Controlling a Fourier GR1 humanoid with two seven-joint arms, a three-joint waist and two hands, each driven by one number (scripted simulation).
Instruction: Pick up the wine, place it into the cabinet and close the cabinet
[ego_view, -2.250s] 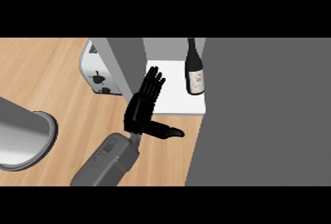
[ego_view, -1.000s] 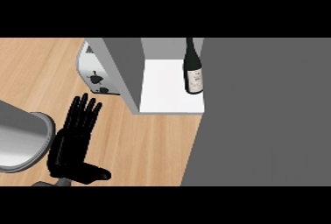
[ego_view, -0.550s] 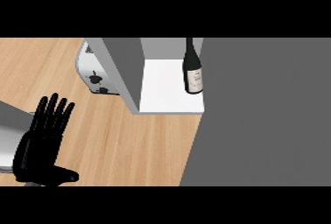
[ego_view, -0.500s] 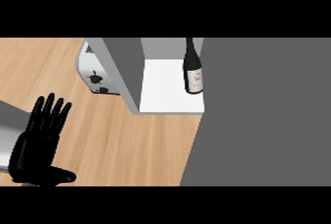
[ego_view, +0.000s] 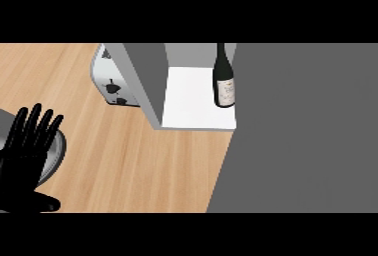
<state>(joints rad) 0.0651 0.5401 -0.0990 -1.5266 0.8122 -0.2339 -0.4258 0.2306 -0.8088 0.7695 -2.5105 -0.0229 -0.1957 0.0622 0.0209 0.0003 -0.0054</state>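
The dark glass wine bottle with a pale label (ego_view: 224, 85) stands upright on the white shelf floor (ego_view: 192, 100) inside the open grey cabinet (ego_view: 148, 80), close against its right side, where a broad flat grey panel (ego_view: 303, 130) fills the right part of the view. Nothing touches the bottle. Just left of the cabinet's grey side wall sits a silver toaster with black knobs (ego_view: 109, 80) on the light wooden counter (ego_view: 140, 160). Well apart from the bottle, at the lower left edge, the black left hand (ego_view: 26, 160) shows with its fingers straight, slightly apart and pointing up, the thumb sticking out to the right, holding nothing. It lies over a round grey rimmed dish (ego_view: 53, 152).
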